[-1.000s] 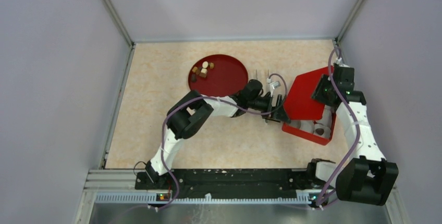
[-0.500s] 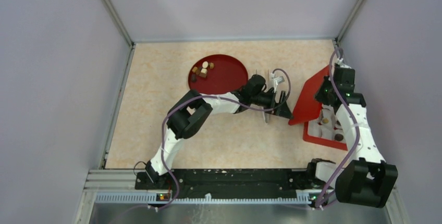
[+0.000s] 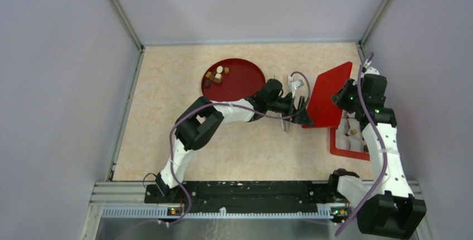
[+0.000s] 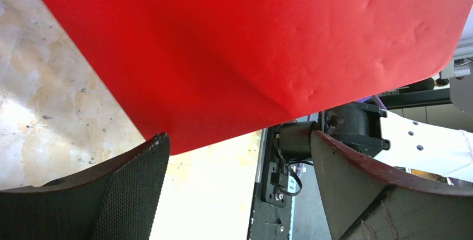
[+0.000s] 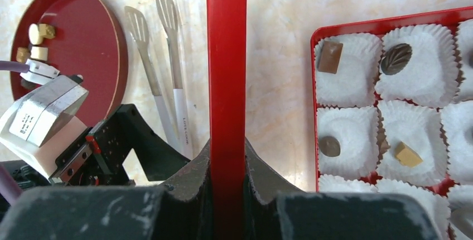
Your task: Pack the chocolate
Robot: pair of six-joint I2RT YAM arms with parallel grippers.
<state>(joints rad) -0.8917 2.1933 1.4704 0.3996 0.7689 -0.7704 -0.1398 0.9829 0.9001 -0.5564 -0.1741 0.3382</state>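
Observation:
My right gripper (image 3: pixel 341 98) is shut on the edge of a flat red lid (image 3: pixel 329 96) and holds it upright, left of the open red box (image 3: pixel 334 149). In the right wrist view the lid (image 5: pixel 226 56) stands edge-on between the shut jaws (image 5: pixel 226 146). The box (image 5: pixel 385 22) holds white paper cups, several with a chocolate in them (image 5: pixel 330 57). More chocolate chunks (image 3: pixel 215 75) lie on the round red plate (image 3: pixel 240 84). My left gripper (image 3: pixel 304 118) is open and empty at the lid's lower left corner; the lid (image 4: pixel 251 44) fills its view above the gripper (image 4: pixel 239 139).
Two white tongs (image 3: pixel 288 92) lie between the plate and the lid, under the left wrist; they also show in the right wrist view (image 5: pixel 167 56). Grey walls close in the table on three sides. The right wall is close behind the box.
My right gripper has lifted the red lid off the box and swung it up and to the left, so the cups now show. The left gripper stayed beside the lid's edge.

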